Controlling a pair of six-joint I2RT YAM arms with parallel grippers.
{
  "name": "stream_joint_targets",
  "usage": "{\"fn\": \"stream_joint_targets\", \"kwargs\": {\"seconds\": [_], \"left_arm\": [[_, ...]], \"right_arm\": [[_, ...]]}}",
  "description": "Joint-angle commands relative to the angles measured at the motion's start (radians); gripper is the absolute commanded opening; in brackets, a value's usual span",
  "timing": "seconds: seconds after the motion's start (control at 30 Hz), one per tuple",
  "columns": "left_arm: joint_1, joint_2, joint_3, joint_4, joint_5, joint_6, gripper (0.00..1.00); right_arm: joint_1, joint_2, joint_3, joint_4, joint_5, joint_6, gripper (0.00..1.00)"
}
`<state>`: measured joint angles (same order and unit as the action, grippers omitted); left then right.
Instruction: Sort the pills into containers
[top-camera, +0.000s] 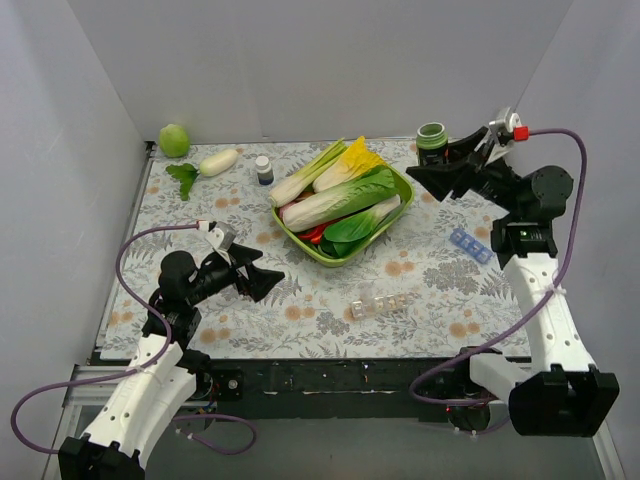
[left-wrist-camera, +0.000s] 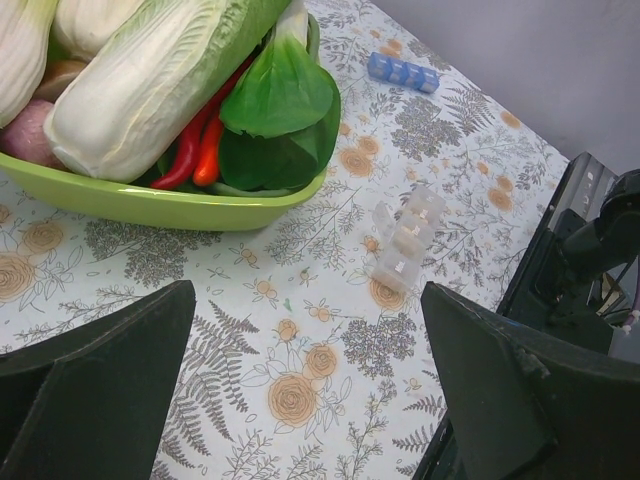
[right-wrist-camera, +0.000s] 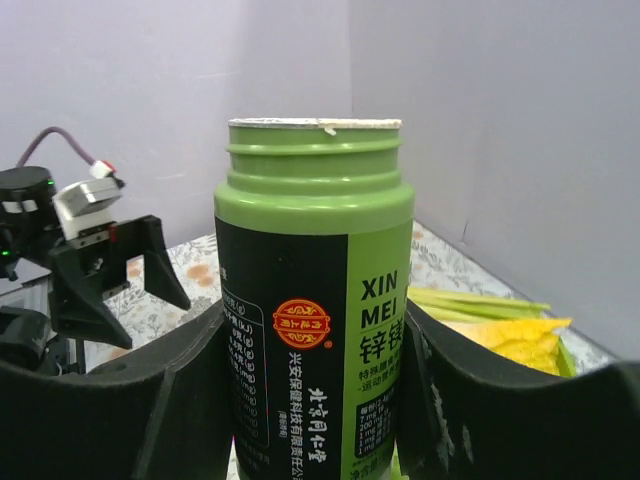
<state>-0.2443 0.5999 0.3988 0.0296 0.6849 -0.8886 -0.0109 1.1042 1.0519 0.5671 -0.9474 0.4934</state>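
Your right arm stretches to the far right of the green tray (left-wrist-camera: 150, 205), and its right tool (right-wrist-camera: 315, 315) is clenched on the sides of the green bottle (right-wrist-camera: 310, 200). Your left arm sits folded low, left of the tray. The left tool (left-wrist-camera: 308, 290) is spread wide and holds nothing. The containers (left-wrist-camera: 405, 238) lie on the bench (top-camera: 430, 290), just in front of the tray.

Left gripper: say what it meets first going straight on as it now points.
Probably nothing close ahead of the left gripper, which points almost level above the tablecloth, towards the right side of the bench; depth is unclear. The clear organizer sits beside that line.
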Motion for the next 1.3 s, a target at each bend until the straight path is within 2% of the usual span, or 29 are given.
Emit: {"fn": "stream_joint_targets", "kwargs": {"seconds": [0.0, 0.03, 0.07, 0.1, 0.13, 0.17, 0.2, 0.23, 0.27, 0.3, 0.33, 0.4, 0.43, 0.47, 0.5, 0.53, 0.63, 0.73, 0.77, 0.87, 0.9, 1.0, 1.27], "left_arm": [[-0.003, 0.001, 0.009, 0.004, 0.01, 0.013, 0.98], [-0.003, 0.004, 0.006, 0.006, 0.013, 0.014, 0.98], [-0.003, 0.006, 0.009, 0.006, 0.018, 0.014, 0.98], [-0.003, 0.015, 0.008, 0.004, 0.021, 0.014, 0.98], [-0.001, 0.017, 0.011, 0.003, 0.021, 0.014, 0.98], [-0.003, 0.015, 0.011, 0.003, 0.025, 0.014, 0.98], [-0.003, 0.011, 0.009, 0.003, 0.024, 0.016, 0.98], [-0.003, 0.006, 0.009, 0.003, 0.024, 0.016, 0.98], [-0.003, 0.005, 0.009, 0.003, 0.022, 0.017, 0.98], [-0.003, -0.002, 0.008, 0.006, 0.025, 0.016, 0.98], [-0.003, -0.005, 0.006, 0.009, 0.028, 0.014, 0.98], [-0.003, -0.002, 0.006, 0.012, 0.036, 0.016, 0.98], [-0.003, 0.006, 0.006, 0.012, 0.039, 0.017, 0.98], [-0.003, 0.008, 0.008, 0.012, 0.042, 0.017, 0.98], [-0.003, 0.005, 0.008, 0.01, 0.042, 0.016, 0.98], [-0.003, 0.001, 0.006, 0.01, 0.042, 0.014, 0.98], [-0.003, -0.018, 0.005, 0.012, 0.038, 0.017, 0.98], [-0.003, -0.022, 0.003, 0.015, 0.042, 0.017, 0.98], [-0.003, -0.02, 0.005, 0.015, 0.047, 0.016, 0.98], [-0.003, -0.02, 0.003, 0.02, 0.056, 0.016, 0.98], [-0.003, -0.02, 0.003, 0.021, 0.056, 0.016, 0.98], [-0.003, -0.022, 0.003, 0.023, 0.059, 0.016, 0.98], [-0.003, -0.025, 0.002, 0.026, 0.064, 0.014, 0.98]], "right_arm": [[-0.022, -0.123, 0.02, 0.099, 0.051, 0.012, 0.01], [-0.056, -0.098, 0.008, 0.15, 0.014, 0.108, 0.01], [-0.052, -0.054, -0.01, 0.363, -0.041, 0.301, 0.01], [-0.009, -0.052, -0.039, 0.432, -0.083, 0.338, 0.01], [0.146, -0.07, -0.074, 0.413, -0.135, 0.285, 0.01], [0.217, -0.152, -0.098, 0.149, -0.128, 0.167, 0.01], [0.282, -0.199, -0.096, -0.03, -0.079, -0.188, 0.02], [0.329, -0.234, -0.093, -0.112, 0.027, -0.282, 0.02], [0.321, -0.259, -0.114, -0.105, 0.065, -0.291, 0.02], [0.292, -0.253, -0.113, -0.086, 0.087, -0.229, 0.02], [0.219, -0.242, -0.116, -0.063, 0.011, -0.157, 0.02], [0.262, -0.224, -0.2, 0.077, -0.088, -0.043, 0.01], [0.378, -0.245, -0.207, -0.125, -0.042, -0.267, 0.01], [0.437, -0.309, -0.201, -0.28, 0.026, -0.417, 0.01], [0.48, -0.329, -0.22, -0.355, 0.073, -0.532, 0.02], [0.497, -0.343, -0.237, -0.407, 0.091, -0.58, 0.02], [0.496, -0.366, -0.271, -0.606, 0.041, -0.761, 0.01], [0.496, -0.377, -0.283, -0.904, 0.093, -1.081, 0.02], [0.494, -0.365, -0.28, -1.067, 0.114, -1.209, 0.02], [0.496, -0.314, -0.259, -1.334, 0.194, -1.415, 0.02], [0.496, -0.304, -0.262, -1.367, 0.219, -1.497, 0.02], [0.494, -0.255, -0.277, -1.406, 0.32, -1.555, 0.02], [0.546, -0.064, -0.29, -1.382, 0.527, -1.557, 0.01]]}}
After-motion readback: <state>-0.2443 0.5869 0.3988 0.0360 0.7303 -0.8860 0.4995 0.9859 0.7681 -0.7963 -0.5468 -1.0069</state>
